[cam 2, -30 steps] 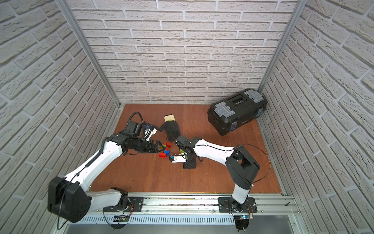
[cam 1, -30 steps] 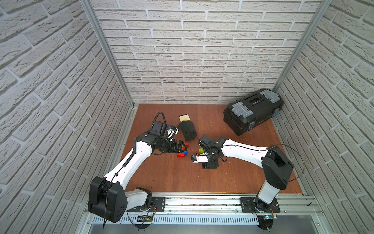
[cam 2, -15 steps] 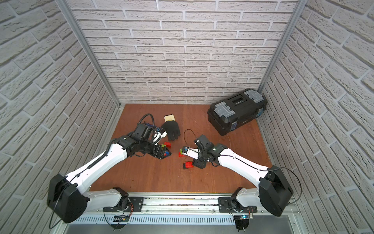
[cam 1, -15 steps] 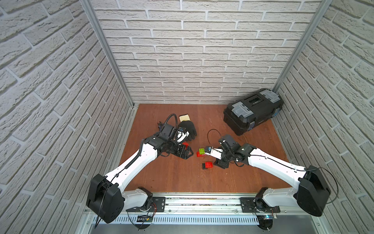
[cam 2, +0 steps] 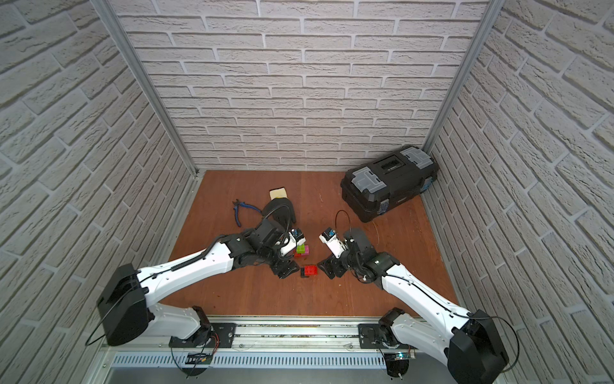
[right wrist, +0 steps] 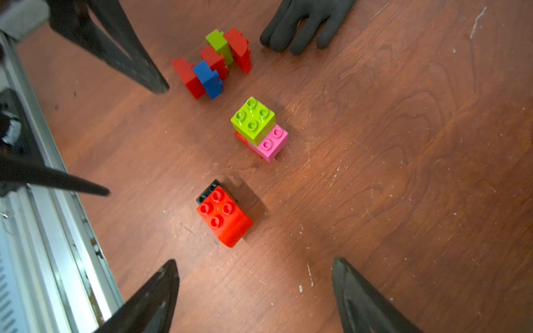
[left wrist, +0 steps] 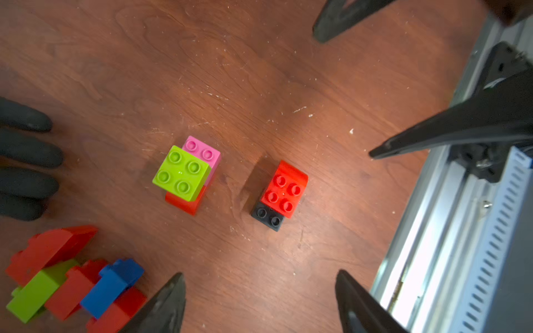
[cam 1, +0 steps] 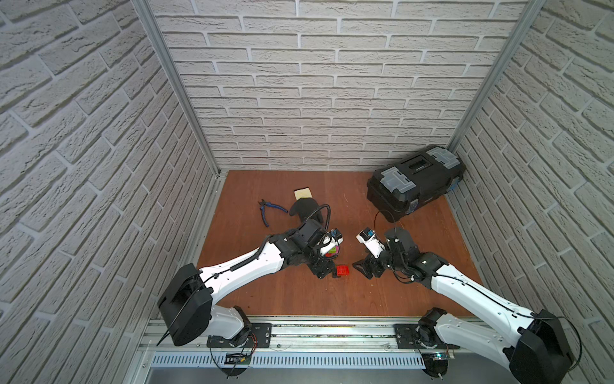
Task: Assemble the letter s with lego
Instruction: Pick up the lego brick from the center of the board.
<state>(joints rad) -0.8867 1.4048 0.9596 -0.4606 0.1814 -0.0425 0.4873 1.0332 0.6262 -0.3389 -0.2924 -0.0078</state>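
1. The lego sits on the table (left wrist: 288, 86) in three groups, near its front middle, between the two arms.
2. The pair (left wrist: 279, 196) is a red brick with one rounded end on a black brick, studs up.
3. The stack (left wrist: 184, 173) stands upright just beside the pair, not touching it: lime green on pink on red.
4. The heap (right wrist: 213, 63) is red, lime green and blue bricks on their sides, just beside the black glove (right wrist: 302, 23).
5. The left fingers (left wrist: 167, 308) are spread apart and hold nothing, near the pair.
6. The right fingers (right wrist: 155, 299) are also spread and empty, on the pair's other side.
7. Blue-handled pliers (cam 1: 269, 211) and a beige pad (cam 1: 303, 193) lie near the glove's cuff end.
8. The black toolbox (cam 1: 415, 181) with grey latches sits in the back right corner. Its lid is shut, so its contents are hidden, and a sticker on its end is too small to read.
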